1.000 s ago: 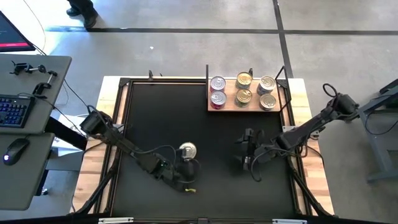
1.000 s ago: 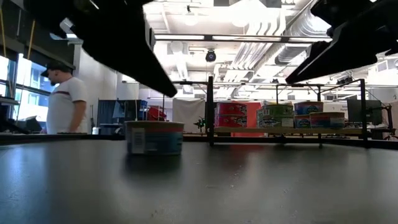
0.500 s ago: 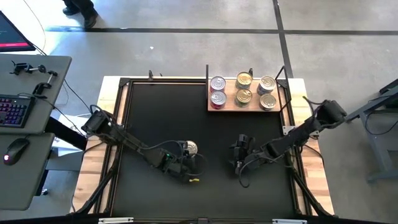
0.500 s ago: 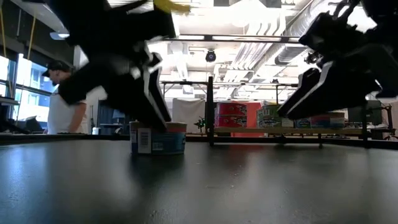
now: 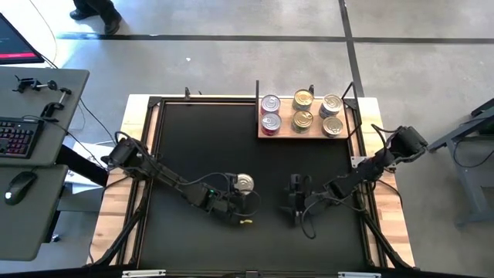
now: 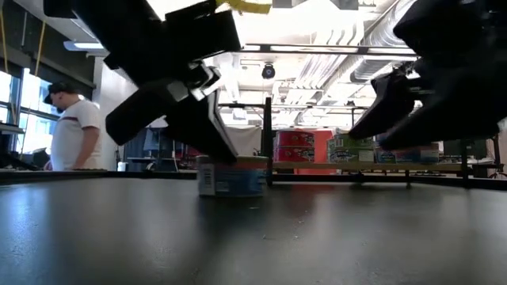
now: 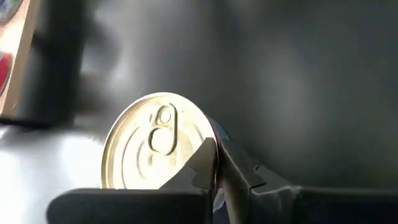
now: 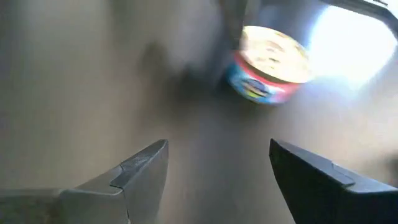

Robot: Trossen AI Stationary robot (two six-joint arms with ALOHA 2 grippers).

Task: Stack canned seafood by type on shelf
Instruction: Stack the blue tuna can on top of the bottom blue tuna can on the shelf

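Observation:
A low round can (image 5: pixel 244 183) with a pale metal lid and a blue and white label stands on its base on the black mat (image 5: pixel 201 139); it also shows in the low view (image 6: pixel 231 176). My left gripper (image 5: pixel 234 202) is down over it from the near left. My right gripper (image 5: pixel 295 198) hovers open over the mat to the can's right, touching nothing; its wrist view shows the can (image 8: pixel 268 62) ahead. The wooden shelf (image 5: pixel 315 133) at the far right of the mat holds several cans with silver and gold lids (image 5: pixel 302 119). My left gripper is shut on the can (image 7: pixel 158 146), coming down at a slant from the near left. One finger (image 7: pixel 239 171) lies against the can's side rim (image 7: pixel 210 132); the other finger shows right beside it. The can stays upright with its base on the mat.
Thin black posts (image 5: pixel 257 96) stand at the shelf's edges. A desk with a keyboard (image 5: pixel 17 137) sits left of the table. A person (image 6: pixel 73 134) stands in the room beyond the far edge. Bare mat lies between the can and the shelf.
My left gripper has come down from the near side onto the can, and the can has slid a little along the mat toward the table's right, staying upright. My right gripper has moved toward the near edge and slightly left, and has come lower.

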